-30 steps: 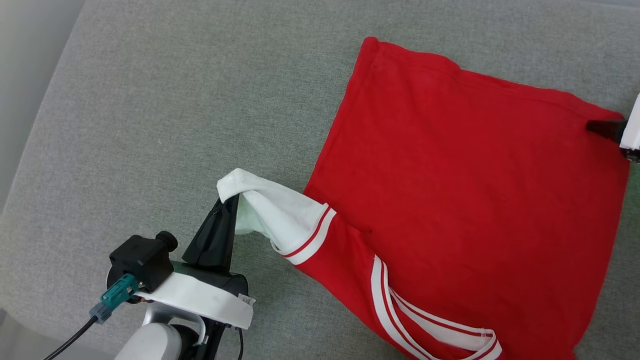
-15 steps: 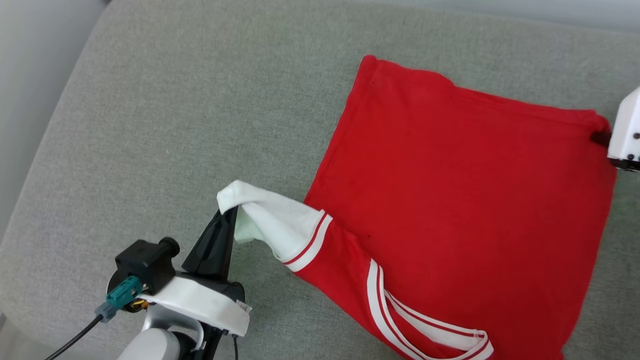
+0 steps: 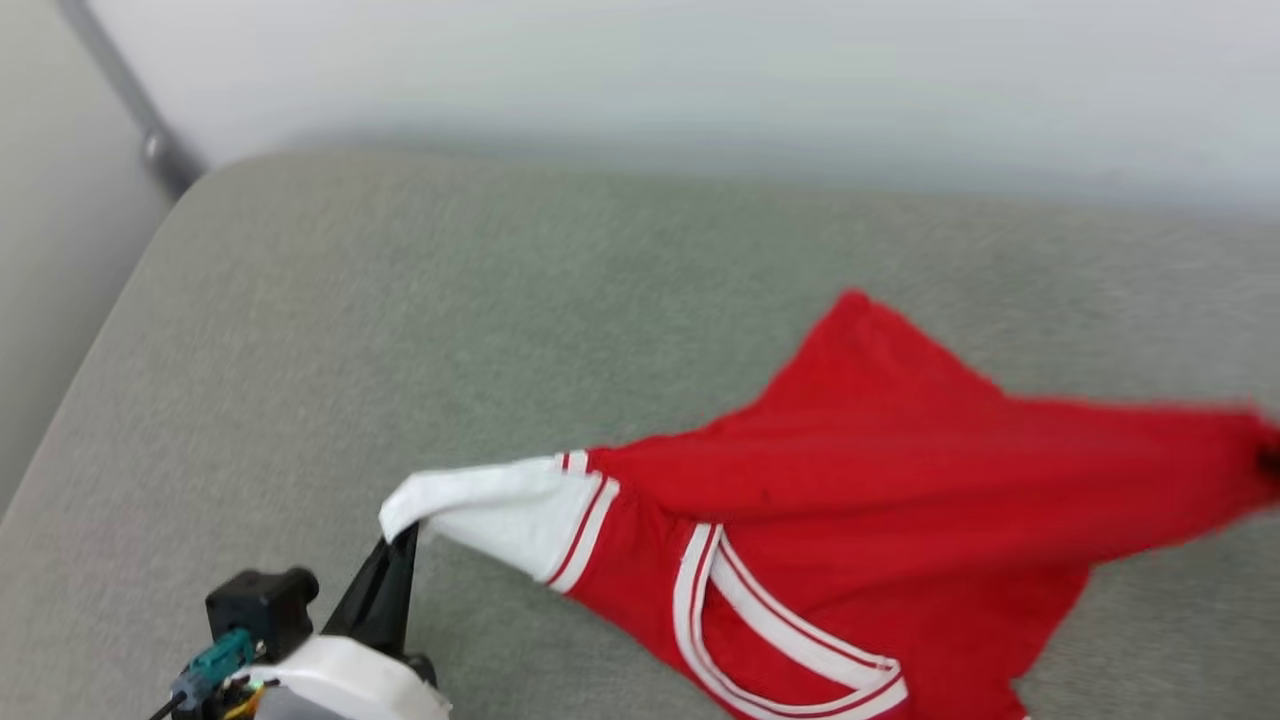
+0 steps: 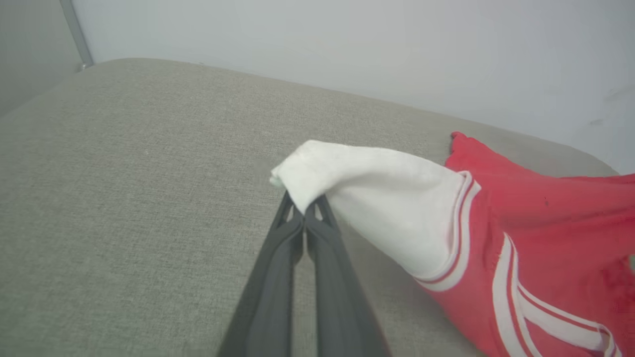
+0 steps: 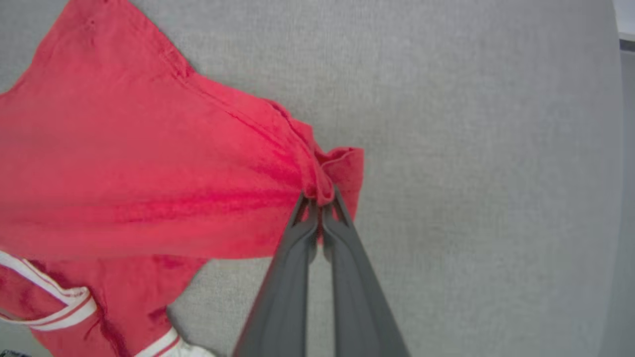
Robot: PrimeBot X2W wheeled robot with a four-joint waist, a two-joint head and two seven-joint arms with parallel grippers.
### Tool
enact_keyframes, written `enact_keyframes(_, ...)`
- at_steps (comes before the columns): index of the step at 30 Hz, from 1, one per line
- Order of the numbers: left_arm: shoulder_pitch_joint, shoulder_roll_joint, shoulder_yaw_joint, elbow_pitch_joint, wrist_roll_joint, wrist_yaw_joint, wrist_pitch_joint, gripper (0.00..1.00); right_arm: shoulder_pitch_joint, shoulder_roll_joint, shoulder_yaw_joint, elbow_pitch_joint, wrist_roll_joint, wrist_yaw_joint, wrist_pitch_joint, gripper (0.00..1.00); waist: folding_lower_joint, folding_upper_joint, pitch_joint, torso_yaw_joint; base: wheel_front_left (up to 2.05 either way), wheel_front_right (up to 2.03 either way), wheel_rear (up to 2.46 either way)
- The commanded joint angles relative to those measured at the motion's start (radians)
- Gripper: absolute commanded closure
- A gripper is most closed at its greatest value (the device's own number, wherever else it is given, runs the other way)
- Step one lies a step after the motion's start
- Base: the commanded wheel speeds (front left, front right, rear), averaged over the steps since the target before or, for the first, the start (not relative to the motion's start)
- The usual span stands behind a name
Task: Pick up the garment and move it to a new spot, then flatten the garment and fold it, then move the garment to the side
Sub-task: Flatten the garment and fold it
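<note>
The soft red garment [image 3: 900, 480] (white sleeve, striped trim) stretches in taut creases over the coarse grey woven surface [image 3: 400, 300], its sleeve tip pinched by the left hand [image 4: 304, 213], a bunched hem corner by the right hand [image 5: 320, 203].

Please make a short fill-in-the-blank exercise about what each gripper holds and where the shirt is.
The left gripper is shut on the ____ sleeve of the bright red soft fabric T-shirt. The right gripper is shut on a ____ corner of it. Below the T-shirt lies a ____ woven fabric surface.
Missing words: white, red, grey.
</note>
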Motion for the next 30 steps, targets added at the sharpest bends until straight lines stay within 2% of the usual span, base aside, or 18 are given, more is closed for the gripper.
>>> enact_keyframes(1, 0.017, 0.003, 0.004, 0.004, -0.004, 0.006, 0.002, 1.00, 0.048, -0.005, -0.003, -0.014, 0.004, -0.001, 0.010, 1.00, 0.0001, 0.0000, -0.059, -0.058, 0.00, 0.00, 0.00)
enact_keyframes(3, 0.037, 0.009, 0.010, 0.015, -0.013, 0.011, 0.001, 1.00, 0.165, -0.015, -0.012, -0.061, 0.020, -0.001, 0.032, 1.00, 0.0001, 0.0000, -0.083, -0.082, 0.00, 0.00, 0.00)
enact_keyframes(5, 0.057, 0.014, 0.016, 0.025, -0.021, 0.018, 0.000, 1.00, 0.282, 0.001, -0.029, -0.099, 0.035, -0.001, 0.049, 1.00, 0.0001, 0.0000, -0.103, -0.106, 0.00, 0.00, 0.00)
enact_keyframes(8, 0.080, 0.017, 0.027, 0.034, -0.031, 0.029, -0.002, 1.00, 0.439, 0.033, -0.044, -0.147, 0.042, -0.001, 0.050, 1.00, 0.0001, 0.0000, -0.118, -0.135, 0.00, 0.00, 0.00)
enact_keyframes(11, 0.088, 0.020, 0.031, 0.039, -0.037, 0.034, 0.004, 1.00, 0.557, 0.093, -0.052, -0.163, 0.054, -0.001, 0.042, 1.00, 0.0001, 0.0000, -0.120, -0.156, 0.00, 0.00, 0.00)
enact_keyframes(12, 0.086, 0.022, 0.031, 0.041, -0.036, 0.035, 0.006, 1.00, 0.581, 0.107, -0.052, -0.165, 0.056, -0.001, 0.037, 0.91, 0.0001, 0.0000, -0.118, -0.161, 0.00, 0.00, 0.00)
enact_keyframes(13, 0.083, 0.024, 0.031, 0.043, -0.037, 0.034, 0.009, 1.00, 0.596, 0.126, -0.058, -0.166, 0.060, -0.001, 0.019, 0.61, 0.0001, 0.0000, -0.116, -0.165, 0.00, 0.00, 0.00)
enact_keyframes(14, 0.080, 0.025, 0.030, 0.044, -0.037, 0.032, 0.011, 1.00, 0.608, 0.142, -0.061, -0.168, 0.062, -0.001, 0.002, 0.00, 0.0001, 0.0000, -0.116, -0.168, 0.00, 0.00, 0.00)
enact_keyframes(19, 0.071, 0.031, 0.027, 0.040, -0.034, 0.038, 0.021, 1.00, 0.606, 0.178, -0.072, -0.194, 0.060, -0.001, -0.147, 0.00, 0.0001, 0.0000, -0.111, -0.177, 0.00, 0.00, 0.00)
enact_keyframes(26, 0.044, 0.039, 0.020, 0.021, -0.023, 0.038, 0.034, 1.00, 0.489, 0.166, -0.047, -0.200, 0.036, -0.001, -0.505, 0.00, 0.0001, 0.0000, -0.081, -0.169, 0.00, 0.00, 0.00)
enact_keyframes(30, 0.008, 0.040, 0.012, 0.008, -0.015, 0.029, 0.038, 1.00, 0.402, 0.156, 0.005, -0.162, 0.043, -0.001, -0.607, 0.00, 0.0001, 0.0000, -0.035, -0.149, 0.00, 0.00, 0.00)
